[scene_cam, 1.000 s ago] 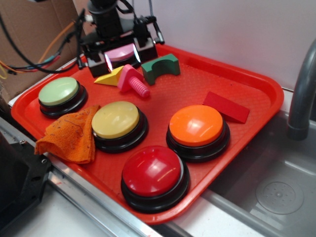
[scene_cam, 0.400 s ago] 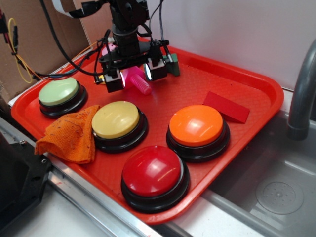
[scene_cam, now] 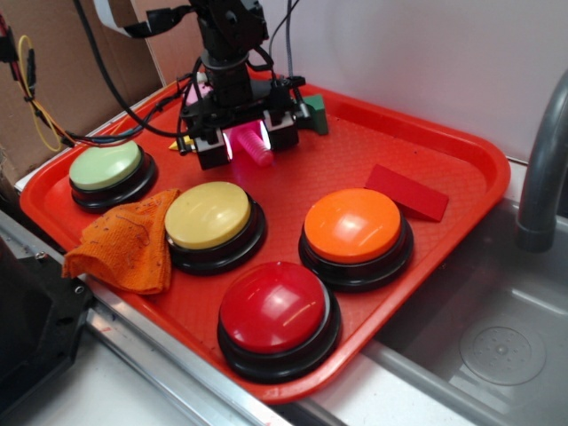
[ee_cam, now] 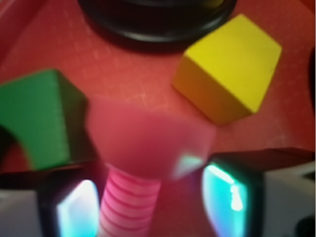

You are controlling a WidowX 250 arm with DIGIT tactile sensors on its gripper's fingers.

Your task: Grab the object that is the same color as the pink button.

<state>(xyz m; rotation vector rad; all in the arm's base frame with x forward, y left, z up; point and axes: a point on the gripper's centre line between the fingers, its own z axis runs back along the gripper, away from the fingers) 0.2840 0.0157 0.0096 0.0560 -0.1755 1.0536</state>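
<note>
The pink button is almost all hidden behind the arm; only a small pale sliver of it shows at the back left of the red tray; in the wrist view its black base crosses the top edge, cut off. The gripper stands low over the tray, its jaws apart, one on each side of the pink bolt, which lies on the tray between them; whether the pads touch it, one cannot tell. The bolt has a ribbed shaft and a flat angular head, blurred in the wrist view. Just beside the head lie a smooth yellow block and a green block; in the exterior view the arm covers most of both.
</note>
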